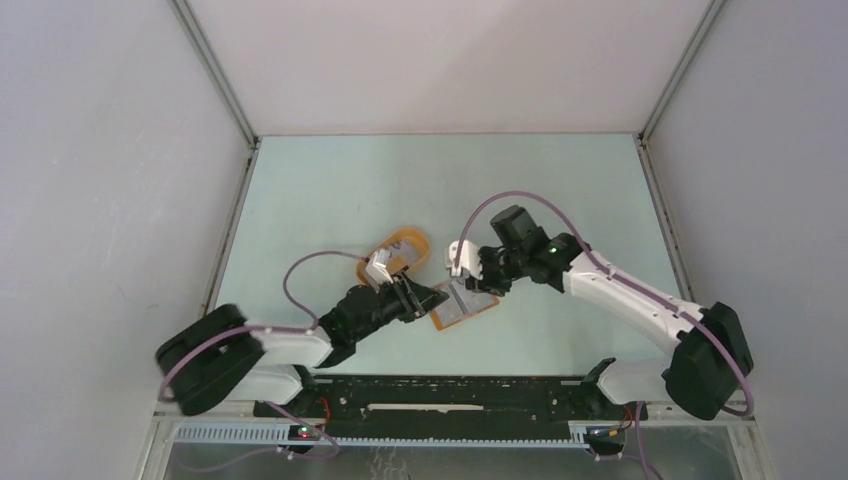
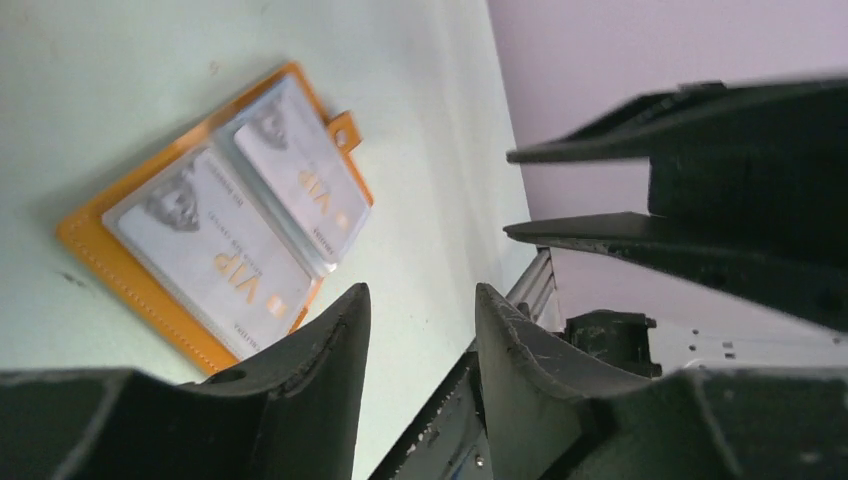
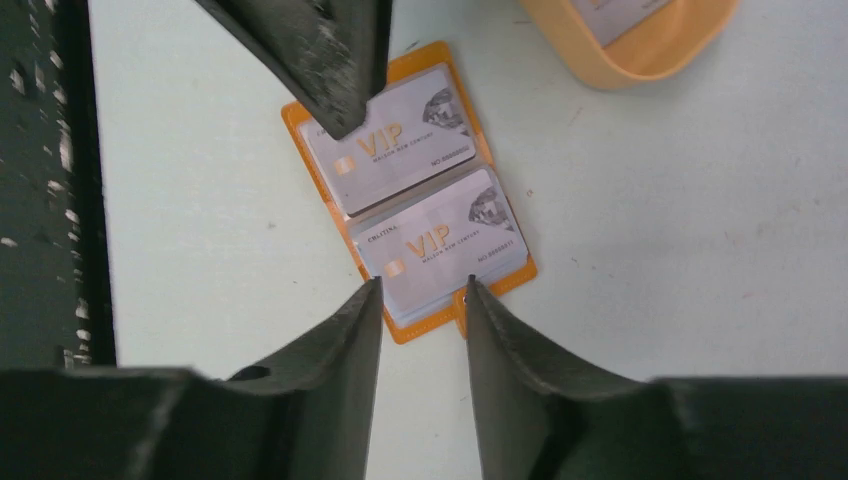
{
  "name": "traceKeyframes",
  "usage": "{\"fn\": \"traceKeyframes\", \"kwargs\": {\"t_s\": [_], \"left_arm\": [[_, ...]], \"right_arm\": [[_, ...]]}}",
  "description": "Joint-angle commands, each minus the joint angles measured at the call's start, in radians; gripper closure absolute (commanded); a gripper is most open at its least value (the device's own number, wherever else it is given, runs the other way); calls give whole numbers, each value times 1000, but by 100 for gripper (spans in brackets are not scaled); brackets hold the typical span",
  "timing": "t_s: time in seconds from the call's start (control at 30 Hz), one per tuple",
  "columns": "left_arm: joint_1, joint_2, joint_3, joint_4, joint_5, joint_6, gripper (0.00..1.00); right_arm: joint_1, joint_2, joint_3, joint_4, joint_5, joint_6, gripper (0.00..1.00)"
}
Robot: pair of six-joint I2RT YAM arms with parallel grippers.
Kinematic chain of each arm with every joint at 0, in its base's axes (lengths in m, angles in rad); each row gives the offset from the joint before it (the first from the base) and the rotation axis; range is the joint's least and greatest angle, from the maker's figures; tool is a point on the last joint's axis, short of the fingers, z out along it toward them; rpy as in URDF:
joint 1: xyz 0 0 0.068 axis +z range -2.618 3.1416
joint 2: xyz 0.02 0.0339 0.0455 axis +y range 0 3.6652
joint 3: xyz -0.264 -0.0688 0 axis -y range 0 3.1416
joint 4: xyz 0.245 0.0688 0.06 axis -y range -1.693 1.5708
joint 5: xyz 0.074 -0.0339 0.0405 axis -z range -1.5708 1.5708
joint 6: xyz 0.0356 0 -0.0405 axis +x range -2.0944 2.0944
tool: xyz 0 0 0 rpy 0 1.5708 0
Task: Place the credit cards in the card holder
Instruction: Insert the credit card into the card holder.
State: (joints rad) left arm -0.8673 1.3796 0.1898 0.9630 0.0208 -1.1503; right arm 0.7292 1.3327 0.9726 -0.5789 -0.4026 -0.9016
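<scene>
Fingers of the right gripper (image 3: 422,290) stand spread with nothing between them. They hang well above the counter (image 3: 680,250), over the near edge of the card holder (image 2: 80,230), at the side where its closure tab (image 2: 343,130) sticks out. The left gripper (image 2: 420,300) also has its fingers apart and empty. It is just beside the holder, and in the right wrist view one of its dark fingers (image 3: 320,50) reaches over a corner of the holder's far half.

The orange card holder lies opened flat on the pale counter, between the two grippers and near the middle of the counter's front half. Each half carries a credit card marked VIP: one card (image 3: 395,140) in the far half and the other card (image 3: 445,240) in the near half. Both lie inside the orange border.

Beyond the holder and apart from it sits an orange rimmed tray (image 3: 600,60). One more pale card (image 3: 610,10) shows inside it, cut off by the edge of the view.
</scene>
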Motion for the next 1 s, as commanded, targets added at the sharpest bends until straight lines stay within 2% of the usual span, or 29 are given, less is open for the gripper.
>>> {"fn": "traceKeyframes", "kwargs": {"t_s": [0.0, 0.17, 0.2, 0.27, 0.33, 0.5, 0.6, 0.77, 0.97], "left_arm": [[-38, -273, 14, -326, -117, 233, 52], [-51, -580, 82, -627, -188, 511, 50], [-51, -629, 93, -660, -194, 570, 47], [-50, -704, 109, -713, -203, 645, 41], [-50, -751, 128, -760, -220, 695, 34], [-49, -765, 141, -767, -229, 739, 1], [-48, -717, 117, -690, -234, 702, 0], [-47, -586, 71, -485, -132, 630, 0], [-48, -484, 30, -344, -68, 555, 11]], "right_arm": [[-86, -86, 60, -25, -187, 149, 51], [-236, -87, 60, -47, -470, 273, 15], [-263, -76, 60, -58, -536, 298, 10], [-322, -51, 60, -67, -627, 358, 5], [-355, -27, 61, -60, -664, 414, 4], [-394, 47, 39, 25, -587, 626, 7], [-409, 109, 25, 46, -534, 704, 10], [-427, 205, 24, 90, -527, 785, 15], [-427, 313, 66, 77, -552, 822, 26]]}}
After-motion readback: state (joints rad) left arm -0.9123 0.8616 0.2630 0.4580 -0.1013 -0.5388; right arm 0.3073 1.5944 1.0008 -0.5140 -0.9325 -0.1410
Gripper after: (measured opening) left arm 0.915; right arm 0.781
